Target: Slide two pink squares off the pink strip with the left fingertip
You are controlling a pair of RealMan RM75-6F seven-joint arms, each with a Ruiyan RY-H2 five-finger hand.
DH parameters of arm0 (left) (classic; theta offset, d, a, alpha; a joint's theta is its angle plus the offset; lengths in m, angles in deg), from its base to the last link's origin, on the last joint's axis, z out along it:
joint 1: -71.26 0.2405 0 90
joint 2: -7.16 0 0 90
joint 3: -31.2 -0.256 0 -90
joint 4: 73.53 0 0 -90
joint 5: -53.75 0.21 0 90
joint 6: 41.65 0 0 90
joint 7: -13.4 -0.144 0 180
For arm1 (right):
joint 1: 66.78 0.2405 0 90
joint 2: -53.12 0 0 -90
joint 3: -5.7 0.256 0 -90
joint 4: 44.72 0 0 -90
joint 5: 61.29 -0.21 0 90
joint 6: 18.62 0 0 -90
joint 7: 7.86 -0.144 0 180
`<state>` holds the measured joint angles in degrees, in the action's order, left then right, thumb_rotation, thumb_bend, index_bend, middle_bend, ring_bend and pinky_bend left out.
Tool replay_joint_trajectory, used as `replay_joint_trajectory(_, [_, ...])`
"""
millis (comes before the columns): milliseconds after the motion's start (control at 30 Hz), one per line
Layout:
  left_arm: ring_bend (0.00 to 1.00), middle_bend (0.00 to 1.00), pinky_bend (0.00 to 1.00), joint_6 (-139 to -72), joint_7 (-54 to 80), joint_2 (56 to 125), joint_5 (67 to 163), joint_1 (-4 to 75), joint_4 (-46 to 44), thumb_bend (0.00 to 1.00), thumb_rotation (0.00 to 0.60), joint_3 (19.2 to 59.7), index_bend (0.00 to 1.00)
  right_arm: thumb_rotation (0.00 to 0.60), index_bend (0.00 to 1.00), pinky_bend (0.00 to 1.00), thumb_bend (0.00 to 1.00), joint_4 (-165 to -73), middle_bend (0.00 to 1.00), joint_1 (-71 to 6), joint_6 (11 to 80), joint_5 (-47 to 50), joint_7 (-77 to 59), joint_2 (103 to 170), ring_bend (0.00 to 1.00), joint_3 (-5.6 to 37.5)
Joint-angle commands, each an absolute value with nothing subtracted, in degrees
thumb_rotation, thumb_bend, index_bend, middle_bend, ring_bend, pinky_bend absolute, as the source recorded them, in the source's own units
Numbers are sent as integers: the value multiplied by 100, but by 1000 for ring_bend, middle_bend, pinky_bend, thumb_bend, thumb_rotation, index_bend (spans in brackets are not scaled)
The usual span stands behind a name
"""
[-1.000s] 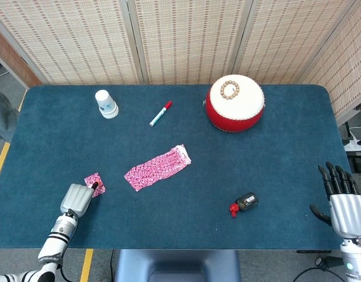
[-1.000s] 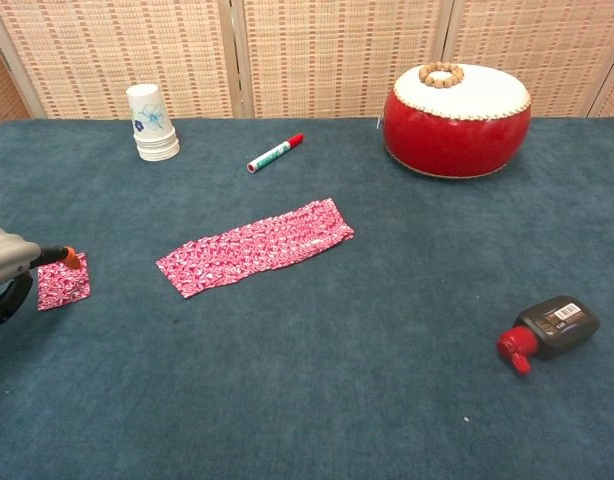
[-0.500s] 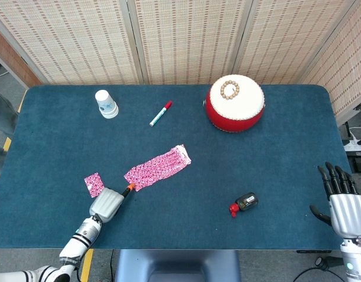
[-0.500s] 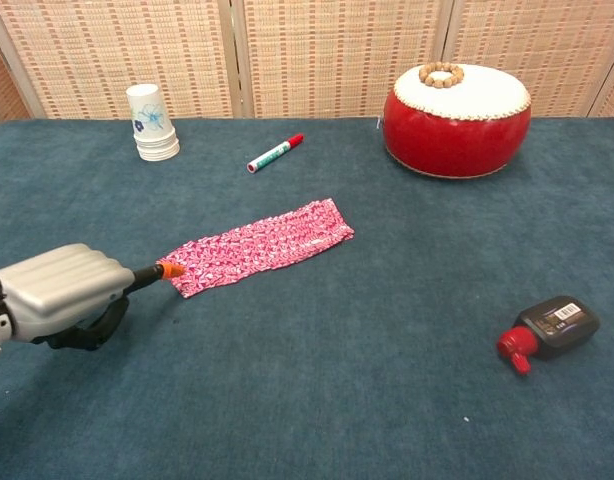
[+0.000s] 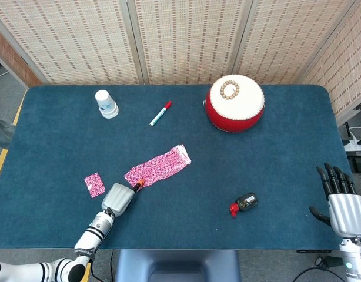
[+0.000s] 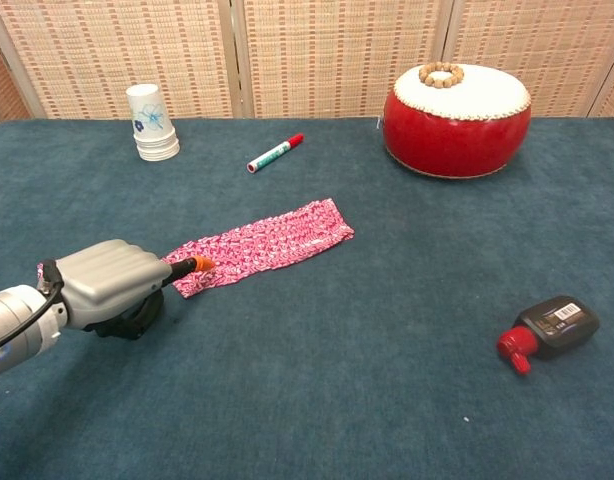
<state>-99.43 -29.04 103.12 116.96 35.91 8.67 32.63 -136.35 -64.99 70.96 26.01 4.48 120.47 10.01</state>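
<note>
At the near-left end of the pink strip (image 5: 157, 168), the left hand (image 5: 118, 198) is clenched, one fingertip (image 6: 201, 264) touching; strip runs away up-right; one freed square (image 5: 94, 184) lies left.

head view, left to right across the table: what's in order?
loose pink square → paper cup → left hand → pink strip → bottle → right hand. Marker and drum left out: their spans overlap neighbours.

In the chest view the left hand (image 6: 109, 285) hides the lone pink square (image 6: 41, 270) beside the pink strip (image 6: 262, 246).
</note>
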Motion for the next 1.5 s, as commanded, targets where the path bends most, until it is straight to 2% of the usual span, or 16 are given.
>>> replay_joint_trajectory(33, [750, 725, 625, -9929, -2940, 10285, 11644, 3591, 875, 831, 600, 3244, 0, 600, 0, 124, 52, -13633, 0, -6498, 7093, 2601, 450, 12048, 0, 999])
replay_joint_trajectory(167, [749, 725, 625, -9912, -3031, 10265, 11552, 3579, 859, 831, 600, 3221, 12, 600, 0, 124, 52, -13639, 0, -6500, 7092, 2598, 462, 12050, 0, 996])
replay_joint_trajectory(367, [749, 725, 625, -9878, -3160, 10191, 11403, 3562, 924, 831, 600, 3180, 181, 600, 0, 124, 52, -13652, 0, -6503, 7092, 2594, 465, 12047, 0, 994])
replay_joint_trajectory(533, [749, 725, 626, -9972, -3270, 9987, 11312, 3611, 1134, 831, 600, 3105, 253, 600, 0, 124, 52, -13661, 0, -6505, 7097, 2603, 452, 12036, 0, 991])
replay_joint_trajectory(700, [749, 725, 628, -10167, -3241, 9617, 11398, 3762, 1504, 831, 600, 2922, 277, 600, 0, 124, 52, -13648, 0, -6502, 7099, 2620, 443, 12041, 0, 984])
replay_joint_trajectory(1100, [749, 725, 630, -10790, -2361, 8995, 12333, 4457, 1887, 831, 600, 2301, 290, 600, 0, 124, 53, -13616, 0, -6503, 7108, 2652, 466, 12068, 0, 968])
replay_joint_trajectory(1500, [749, 724, 630, -10813, -2207, 8915, 12517, 4741, 1918, 832, 600, 2207, 297, 600, 0, 124, 52, -13620, 0, -6510, 7137, 2681, 425, 12063, 0, 966])
